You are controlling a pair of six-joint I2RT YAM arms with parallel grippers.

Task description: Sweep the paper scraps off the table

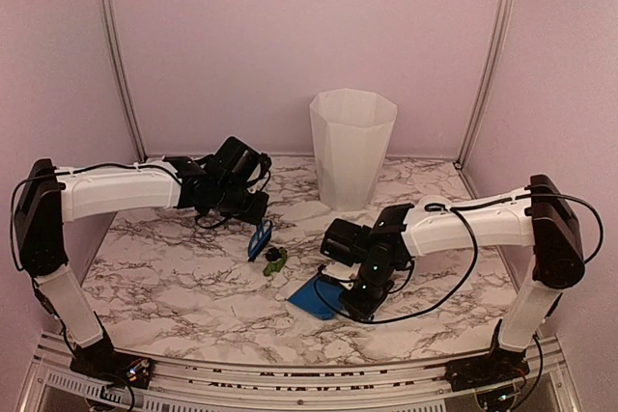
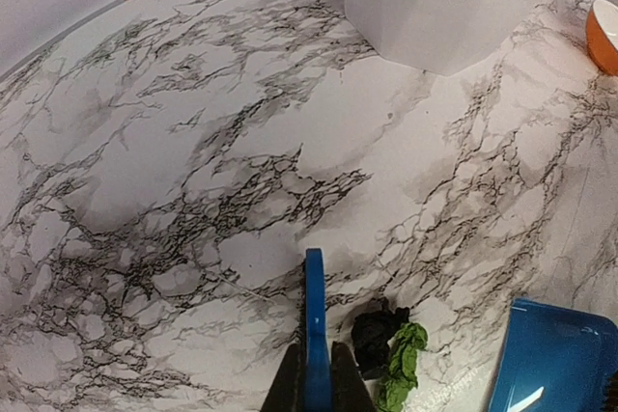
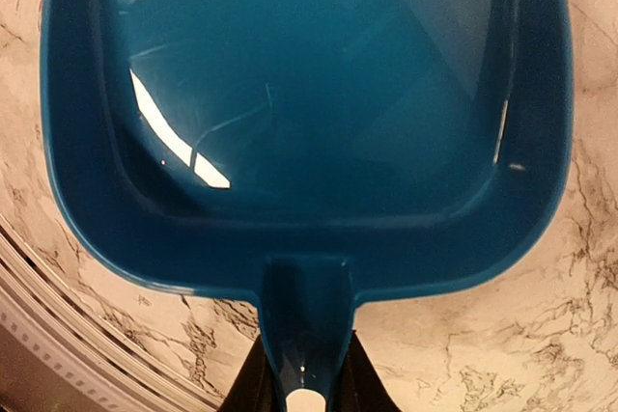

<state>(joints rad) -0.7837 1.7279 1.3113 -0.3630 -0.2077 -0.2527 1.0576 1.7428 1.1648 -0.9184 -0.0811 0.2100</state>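
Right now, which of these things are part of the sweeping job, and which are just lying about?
For the job: paper scraps, blue brush, blue dustpan, table, probably the white bin.
Just lying about: orange bowl, partly out of frame.

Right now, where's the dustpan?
Top view: the blue dustpan lies on the table right of centre, handle in the right pincer, with the paper scraps and the brush just to its left.

White links (image 1: 121, 190), black joints (image 1: 39, 219), black cables (image 1: 463, 277).
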